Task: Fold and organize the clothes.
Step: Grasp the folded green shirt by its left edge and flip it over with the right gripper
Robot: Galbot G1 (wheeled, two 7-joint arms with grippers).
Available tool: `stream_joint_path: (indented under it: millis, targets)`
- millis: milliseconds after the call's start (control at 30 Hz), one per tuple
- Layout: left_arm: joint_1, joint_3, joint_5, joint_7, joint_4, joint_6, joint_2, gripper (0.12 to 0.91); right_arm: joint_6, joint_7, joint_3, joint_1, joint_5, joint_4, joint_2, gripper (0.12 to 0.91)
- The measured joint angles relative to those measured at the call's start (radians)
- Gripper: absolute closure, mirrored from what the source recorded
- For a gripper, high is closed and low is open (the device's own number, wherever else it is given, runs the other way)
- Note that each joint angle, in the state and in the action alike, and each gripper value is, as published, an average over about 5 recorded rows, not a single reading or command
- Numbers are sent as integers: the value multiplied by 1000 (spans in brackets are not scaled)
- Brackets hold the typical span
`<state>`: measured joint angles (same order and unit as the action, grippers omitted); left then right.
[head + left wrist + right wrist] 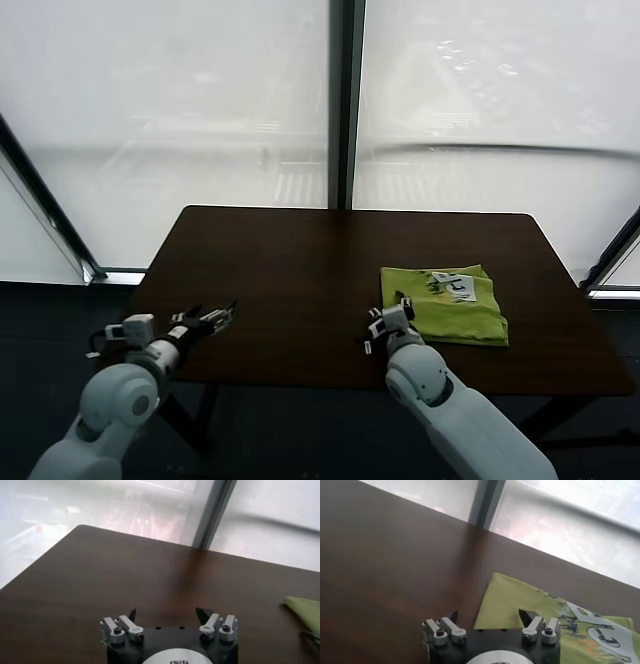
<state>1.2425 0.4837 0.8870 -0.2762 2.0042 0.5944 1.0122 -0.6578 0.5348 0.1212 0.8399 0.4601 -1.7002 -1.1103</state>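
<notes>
The lime-green T-shirt [445, 303] lies folded into a compact rectangle on the right part of the dark wooden table [300, 270], its white-grey print facing up. In the right wrist view the T-shirt [520, 605] lies just ahead of the jaws, print to one side. My right gripper [385, 318] is open and empty, just left of the shirt's near corner; it shows open in the right wrist view [489, 616]. My left gripper [215, 317] is open and empty at the table's front left edge, and shows over bare wood in the left wrist view [167, 613]. A shirt corner [305, 611] shows there.
The table stands against large bright windows with a dark vertical frame post [343, 100]. The table's front edge [300, 385] runs close by both grippers. The floor below is dark.
</notes>
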Motion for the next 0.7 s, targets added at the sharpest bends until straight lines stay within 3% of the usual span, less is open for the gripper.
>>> stream_joint_path:
  millis: [200, 300, 500, 600, 700]
  targets:
    - [0, 2, -3, 6, -5, -2, 0, 123, -15, 2, 2, -4, -3, -2, 5, 751]
    - [-1, 1, -5, 6, -6, -3, 0, 123, 10, -19, -6, 0, -1, -2, 6, 847]
    - [-3, -3, -12, 6, -8, -3, -1, 123, 170, -169, -36, 20, 61, -23, 8, 854]
    - [-8, -1, -12, 1, -9, -3, -3, 123, 257, -246, -55, 18, 130, -44, 0, 854]
    - [-18, 10, 5, -9, -5, 1, -7, 123, 314, -298, -76, 10, 228, -74, -15, 854]
